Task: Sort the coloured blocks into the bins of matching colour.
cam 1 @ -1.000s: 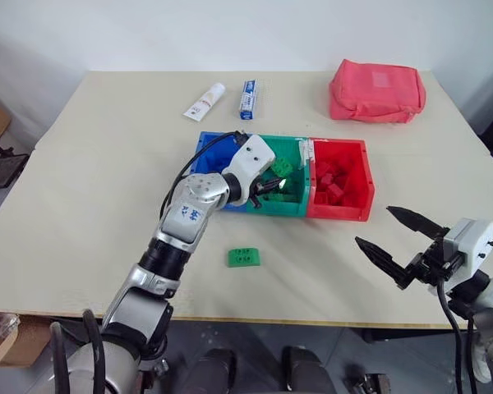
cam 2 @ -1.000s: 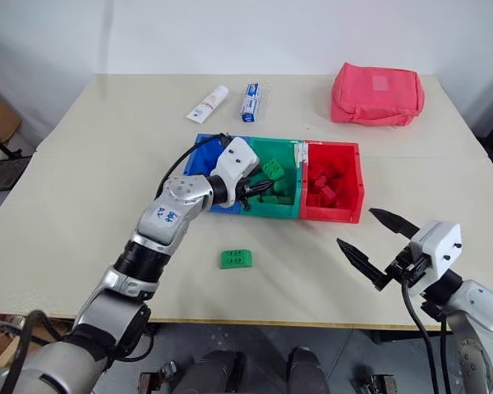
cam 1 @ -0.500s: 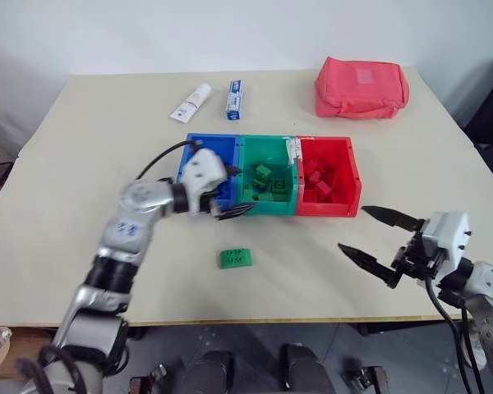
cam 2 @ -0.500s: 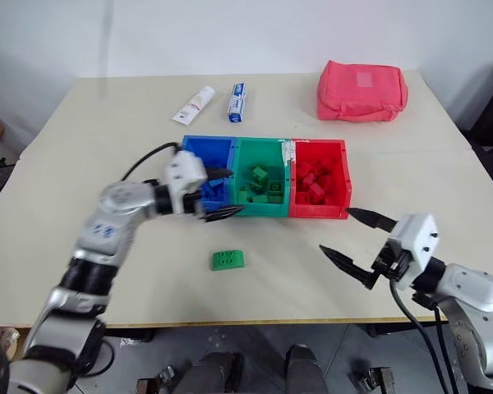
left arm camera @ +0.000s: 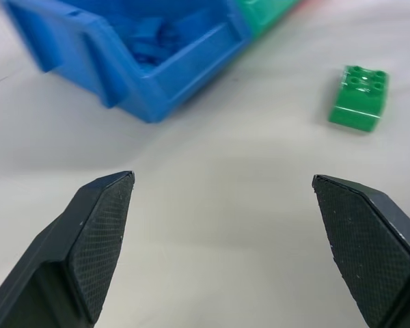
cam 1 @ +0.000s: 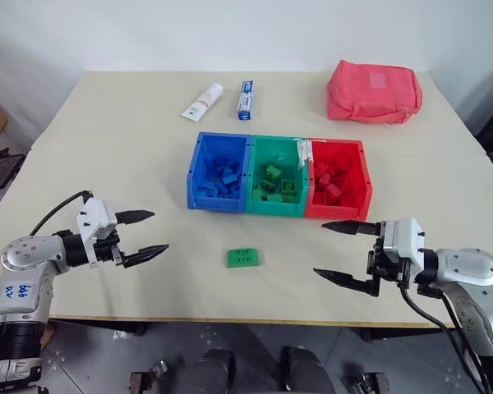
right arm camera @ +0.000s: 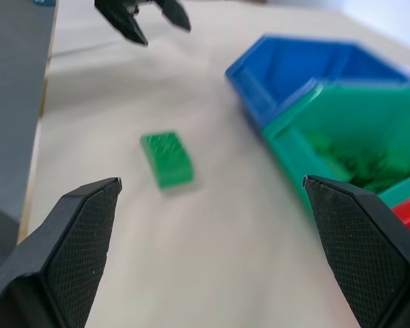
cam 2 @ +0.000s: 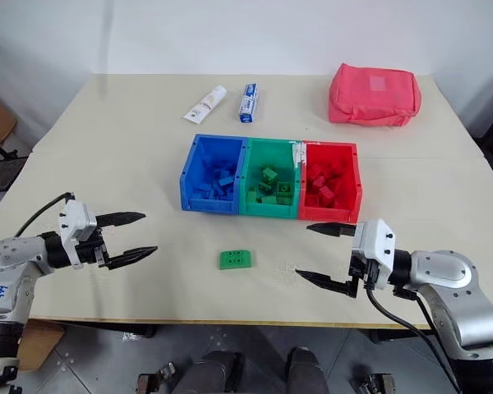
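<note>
Overall, we saw a pale worktop [cam 1: 107,164] carrying everything, with a pink-red fabric pouch [cam 1: 375,91] lying near its far right corner. Next in size came the three joined bins near the middle of the worktop: the blue bin [cam 1: 218,172] on the left, the green bin [cam 1: 278,176] between, and the red bin [cam 1: 338,179] on the right, each holding a heap of blocks of its own colour. Our left gripper [cam 1: 144,234] hung over the near left part of the worktop, its two black fingers spread wide and holding nothing, pointing toward the middle. Our right gripper [cam 1: 343,253] hung over the near right edge, pointing left, its fingers likewise parted and empty. Toward the far edge, left of centre, lay a white tube [cam 1: 204,101] and, just beside it, a small blue and white box [cam 1: 246,99]. Smallest of all, one green block [cam 1: 243,258] sat studs up on the bare worktop, in front of the bins and near the front edge, between the two grippers and touched by neither.
</note>
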